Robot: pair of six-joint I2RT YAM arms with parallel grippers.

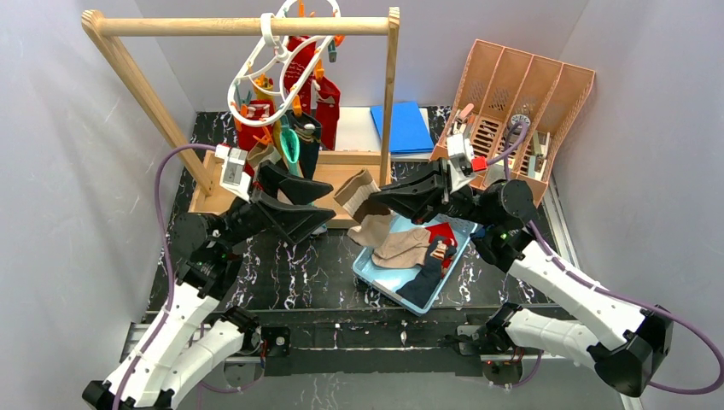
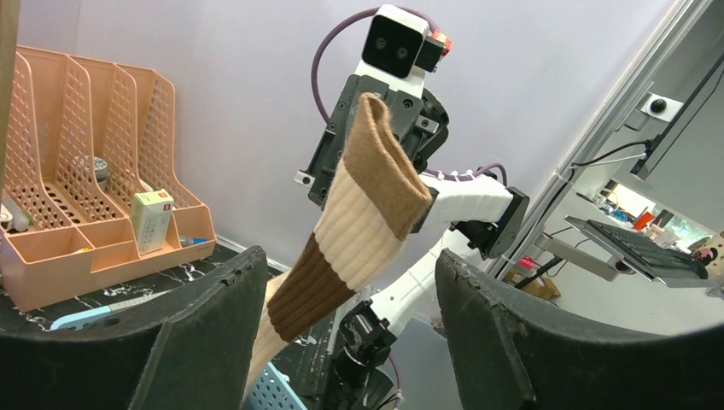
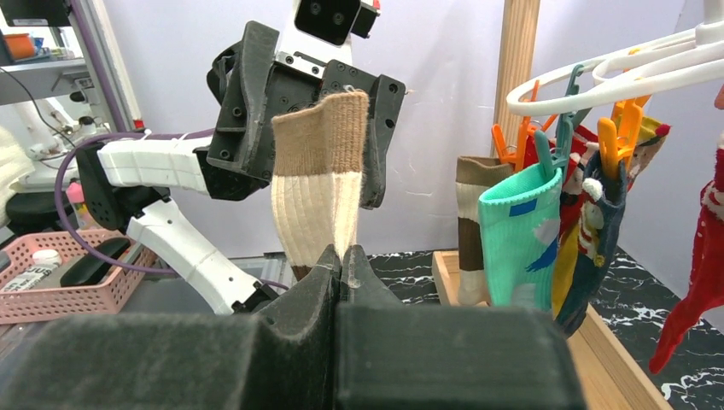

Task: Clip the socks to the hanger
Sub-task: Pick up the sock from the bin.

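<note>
Right tool (image 3: 341, 256) pinching tan sock (image 3: 318, 192), left tool (image 1: 318, 205) spread facing it; blue tray (image 1: 376, 278) beneath, hanger (image 1: 242, 77) beyond

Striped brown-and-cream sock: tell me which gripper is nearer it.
Right. The right gripper has its fingers shut on the sock; the left gripper faces its cuff, fingers open, not gripping.

The banded sock (image 3: 320, 188) in the black right gripper (image 3: 341, 256) is ribbed, with bands of tan, cream and dark brown. To that gripper's right, the white hanger (image 3: 598, 81) carries orange and teal clips (image 3: 608, 137). The teal sock (image 3: 521, 231) nearest the gripper has blue patches. Next is a navy sock (image 3: 598, 248) with what may be a red-and-white figure, and farthest out is a red sock (image 3: 700, 256). Beneath the gripper, the tray (image 1: 376, 278) is pale blue on a black, white-veined marble table (image 1: 290, 273).
</note>
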